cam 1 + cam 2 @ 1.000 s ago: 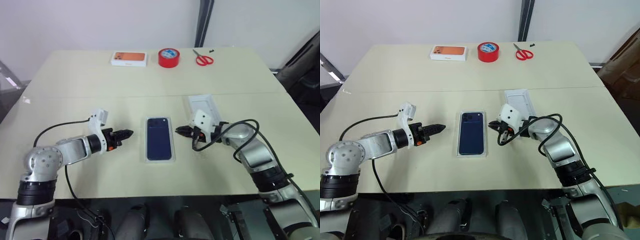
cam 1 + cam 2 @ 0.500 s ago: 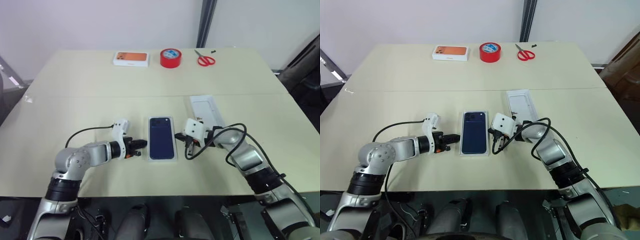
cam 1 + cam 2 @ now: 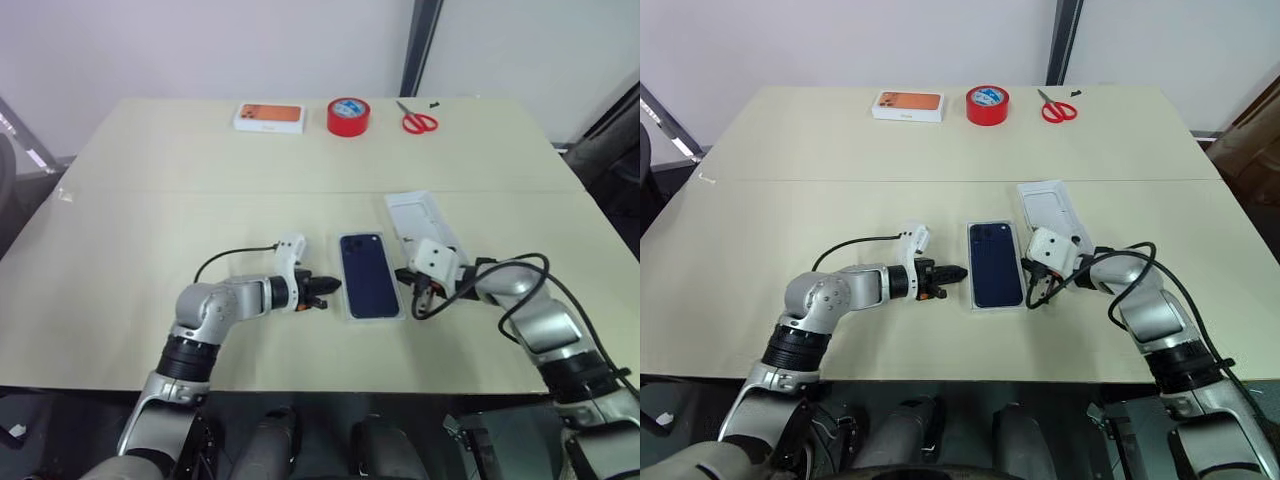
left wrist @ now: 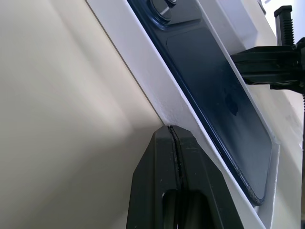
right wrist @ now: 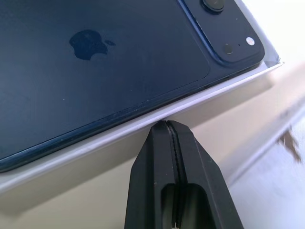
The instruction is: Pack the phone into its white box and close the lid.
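While both pairs of black fingers were pressed together with nothing between them, the scene stood as follows.

Left gripper (image 3: pixel 330 288): jaws together, empty; tip pointed at the long left edge of the white box, and in the left wrist view the tip (image 4: pixel 172 132) sat right at that white edge, contact not certain.

Right gripper (image 3: pixel 402 275): jaws together, empty; tip aimed at the box's long right edge, and in the right wrist view the tip (image 5: pixel 167 128) met or nearly met the white rim.

Phone (image 3: pixel 349 312): it lay flat in the white box between the two grippers, a white rim around its dark blue back with a camera cluster at the far left corner.

White box: it lay open, with no lid over it.

Lid (image 3: pixel 421 221): it lay open just beyond the right gripper, slightly angled, close beside the box's far right corner.

Table (image 3: pixel 150 200): pale beige, with a seam running across it.

Far edge: a white box with an orange picture (image 3: pixel 269 117), a red tape roll (image 3: pixel 348 116) and red-handled scissors (image 3: pixel 417 120) stood in a row, well apart from the grippers.
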Controlling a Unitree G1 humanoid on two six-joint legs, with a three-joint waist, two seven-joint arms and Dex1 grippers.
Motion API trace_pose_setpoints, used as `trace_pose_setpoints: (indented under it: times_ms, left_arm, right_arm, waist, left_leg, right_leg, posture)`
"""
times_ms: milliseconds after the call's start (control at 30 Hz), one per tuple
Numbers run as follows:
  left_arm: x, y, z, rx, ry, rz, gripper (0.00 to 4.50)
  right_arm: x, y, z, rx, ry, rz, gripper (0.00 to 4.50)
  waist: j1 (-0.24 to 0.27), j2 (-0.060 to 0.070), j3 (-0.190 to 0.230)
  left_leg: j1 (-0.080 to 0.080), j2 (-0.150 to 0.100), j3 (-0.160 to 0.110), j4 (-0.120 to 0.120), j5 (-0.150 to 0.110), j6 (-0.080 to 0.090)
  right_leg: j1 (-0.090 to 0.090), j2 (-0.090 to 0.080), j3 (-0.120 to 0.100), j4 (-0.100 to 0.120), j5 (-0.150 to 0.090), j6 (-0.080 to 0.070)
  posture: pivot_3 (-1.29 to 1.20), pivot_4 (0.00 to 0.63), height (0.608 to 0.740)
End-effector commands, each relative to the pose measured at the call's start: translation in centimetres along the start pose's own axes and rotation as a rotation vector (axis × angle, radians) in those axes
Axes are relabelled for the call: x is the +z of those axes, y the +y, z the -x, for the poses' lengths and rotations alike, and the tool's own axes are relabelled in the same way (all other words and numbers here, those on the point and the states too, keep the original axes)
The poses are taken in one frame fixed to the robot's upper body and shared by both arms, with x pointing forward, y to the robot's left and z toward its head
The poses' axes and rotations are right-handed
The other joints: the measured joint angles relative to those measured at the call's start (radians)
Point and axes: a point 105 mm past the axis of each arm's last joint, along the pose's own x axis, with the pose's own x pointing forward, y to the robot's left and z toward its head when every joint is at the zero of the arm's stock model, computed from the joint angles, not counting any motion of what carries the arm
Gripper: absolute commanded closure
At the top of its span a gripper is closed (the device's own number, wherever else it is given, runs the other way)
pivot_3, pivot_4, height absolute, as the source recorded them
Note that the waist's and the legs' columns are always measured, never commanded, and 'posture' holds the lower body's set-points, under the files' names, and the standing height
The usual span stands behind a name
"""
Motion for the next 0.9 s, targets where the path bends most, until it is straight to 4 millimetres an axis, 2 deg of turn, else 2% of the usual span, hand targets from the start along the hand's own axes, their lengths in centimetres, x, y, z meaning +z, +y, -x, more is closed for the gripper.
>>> trace_pose_setpoints:
  times_ms: [33,333,467,733,800,833,900]
  left_arm:
    - [0.0,-1.0,-0.8,-0.050,0.020,-0.031,4.45]
    - [-0.2,-1.1,0.1,-0.051,0.023,-0.063,4.45]
    - [0.7,-0.4,1.4,-0.015,-0.015,-0.079,4.45]
    - [3.9,1.5,4.4,0.065,-0.132,-0.146,4.45]
    - [4.7,1.5,4.8,0.058,-0.175,-0.163,4.50]
    - [5.0,1.4,4.9,0.048,-0.194,-0.169,4.24]
    - [5.4,1.1,5.2,0.036,-0.208,-0.225,3.57]
  right_arm:
    - [1.5,1.0,0.2,0.040,-0.056,0.015,4.50]
    - [1.8,0.0,0.4,-0.008,-0.059,0.024,4.50]
    - [1.8,-0.6,1.5,-0.014,-0.045,0.044,4.50]
    - [2.7,-0.7,4.5,0.031,-0.055,-0.017,4.50]
    - [3.4,-2.1,4.9,-0.012,-0.090,-0.104,3.94]
    - [3.8,-2.6,5.0,-0.028,-0.111,-0.133,3.62]
    - [4.6,-3.5,4.8,-0.073,-0.126,-0.122,2.66]
  waist:
    - [-0.002,0.000,0.000]
    - [-0.004,0.000,0.000]
    - [-0.003,0.000,0.000]
    - [-0.003,0.000,0.000]
    - [-0.003,0.000,0.000]
    - [-0.003,0.000,0.000]
    - [-0.004,0.000,0.000]
  left_leg:
    - [0.000,0.000,0.000,0.000,0.000,0.000]
    - [0.000,0.001,0.000,-0.001,0.000,0.000]
    - [0.000,0.001,0.000,-0.001,0.000,0.000]
    - [0.000,0.001,0.000,-0.001,0.000,0.000]
    - [0.000,0.001,0.000,-0.001,0.000,0.000]
    - [0.000,0.001,0.000,-0.001,0.000,0.000]
    - [0.000,0.001,0.000,-0.001,0.000,0.000]
  right_leg:
    - [0.000,0.000,0.000,0.000,0.000,0.000]
    - [-0.001,0.001,0.000,0.000,0.000,0.000]
    - [-0.001,0.001,0.000,0.000,0.000,0.000]
    - [-0.001,0.001,0.000,0.000,0.000,0.000]
    - [-0.001,0.001,0.000,0.000,0.000,0.000]
    - [-0.001,0.001,0.000,0.000,0.000,0.000]
    - [-0.002,0.001,0.001,0.000,0.000,0.000]
  posture:
    - [0.00,0.150,0.734]
    - [0.00,0.150,0.734]
    - [0.00,0.150,0.734]
    - [0.00,0.150,0.734]
    - [0.00,0.150,0.734]
    - [0.00,0.150,0.734]
    - [0.00,0.150,0.734]
